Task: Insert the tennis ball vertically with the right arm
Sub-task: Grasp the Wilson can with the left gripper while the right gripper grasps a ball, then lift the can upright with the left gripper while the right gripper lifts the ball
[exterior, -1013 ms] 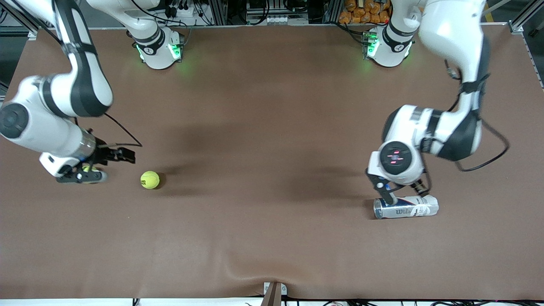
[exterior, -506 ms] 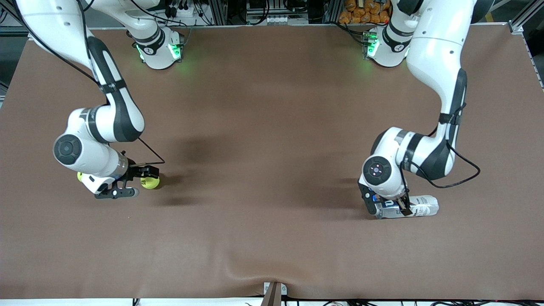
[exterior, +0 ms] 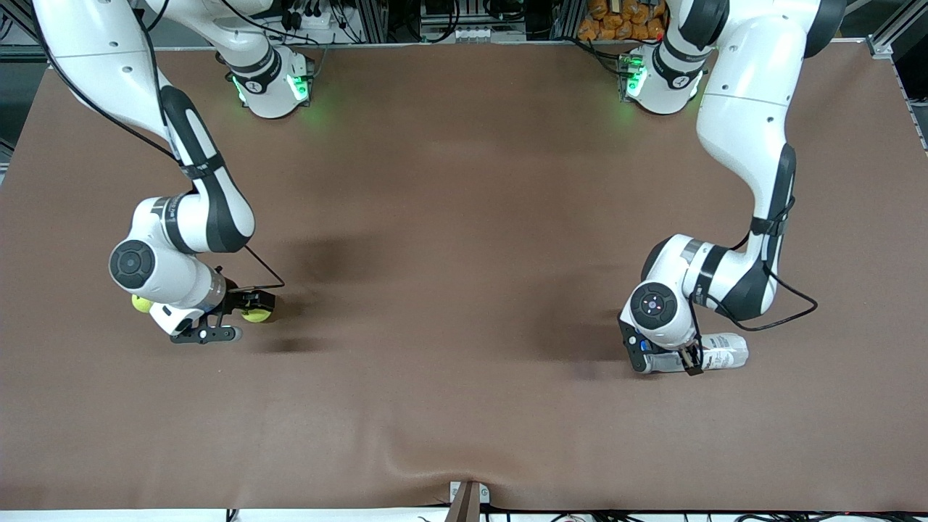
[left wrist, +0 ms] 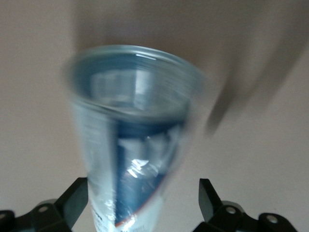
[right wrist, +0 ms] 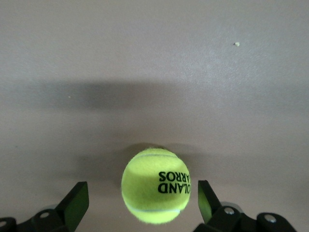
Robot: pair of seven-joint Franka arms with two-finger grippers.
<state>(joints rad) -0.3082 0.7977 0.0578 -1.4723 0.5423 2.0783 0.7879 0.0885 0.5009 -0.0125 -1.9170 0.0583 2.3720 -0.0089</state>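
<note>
Between the right gripper's [right wrist: 137, 205] fingers [right wrist: 77, 200], tennis ball [right wrist: 155, 192] print reads reversed.

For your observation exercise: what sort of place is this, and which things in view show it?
Probably a robotics lab: two Franka arms bolted along a brown-matted table, cables and aluminium framing above it, and a tennis ball and ball can as test props.

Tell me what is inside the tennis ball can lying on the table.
The clear plastic tennis ball can with its blue label lies on the brown table between the left hand's open fingers. Its open mouth shows no ball; the blur and label hide its bottom end.
</note>
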